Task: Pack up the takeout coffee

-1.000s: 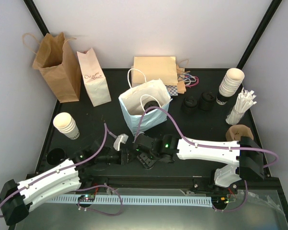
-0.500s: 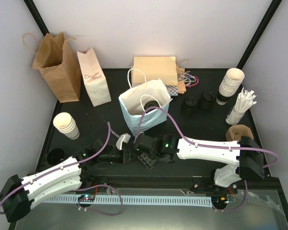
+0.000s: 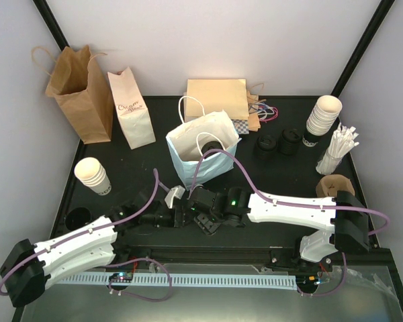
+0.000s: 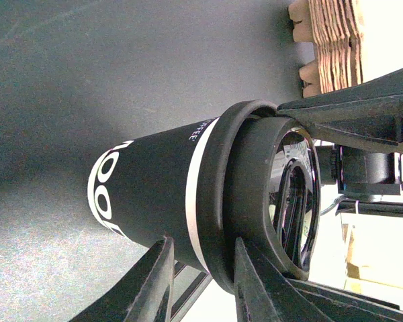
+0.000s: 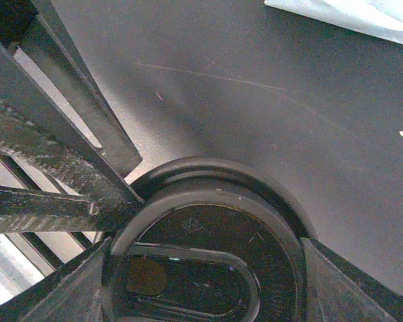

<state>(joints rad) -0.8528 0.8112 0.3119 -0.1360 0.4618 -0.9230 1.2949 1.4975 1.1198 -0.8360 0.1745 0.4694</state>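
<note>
Left gripper (image 4: 201,245) rests against the tipped takeout coffee (image 4: 148,188) at its rim; right gripper (image 5: 205,251) clamps its lid (image 5: 208,218), just near of the blue bag (image 3: 205,151).

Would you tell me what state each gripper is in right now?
Left gripper: part open, resting against the takeout coffee near its rim.
Right gripper: closed on the takeout coffee, around its black lid.

You have four paper bags: tall brown bag (image 3: 80,94), flat brown bag (image 3: 216,99), white printed bag (image 3: 133,114), pale blue handled bag (image 3: 191,166). Two cream cup stacks: left stack (image 3: 93,176), right stack (image 3: 321,119). One black-lidded black paper cup (image 3: 170,196). One bundle white wrapped straws (image 3: 339,149).
</note>
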